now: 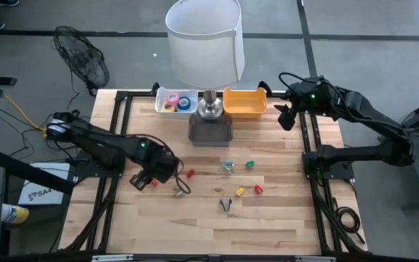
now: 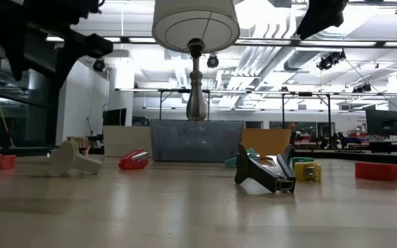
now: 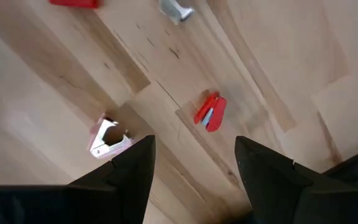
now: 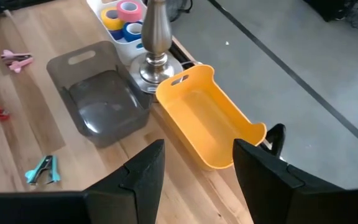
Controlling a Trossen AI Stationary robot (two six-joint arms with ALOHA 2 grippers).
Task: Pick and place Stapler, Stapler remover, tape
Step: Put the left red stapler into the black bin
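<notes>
A small red stapler (image 3: 211,112) and a pink-and-white staple remover (image 3: 107,138) lie flat on the wooden table, just beyond my left gripper (image 3: 194,149). That gripper points down, open, with nothing between its fingers, at the table's left middle (image 1: 146,179). More small staplers and removers lie mid-table: teal (image 1: 228,166), green (image 1: 250,164), black (image 1: 226,205), yellow (image 1: 240,191), red (image 1: 257,189). Rolls of tape (image 1: 177,102) sit in a white tray (image 1: 159,106) at the far edge. My right gripper (image 4: 197,155) hangs open above the far right corner (image 1: 286,116), to the right of the yellow bin (image 4: 204,124).
A lamp (image 1: 204,44) stands at the far middle, its base (image 4: 154,62) between the white tray and the yellow bin. A grey bin (image 1: 210,131) stands in front of it. Another red piece (image 2: 0,162) lies near the left arm. Bare wood stretches along the near edge.
</notes>
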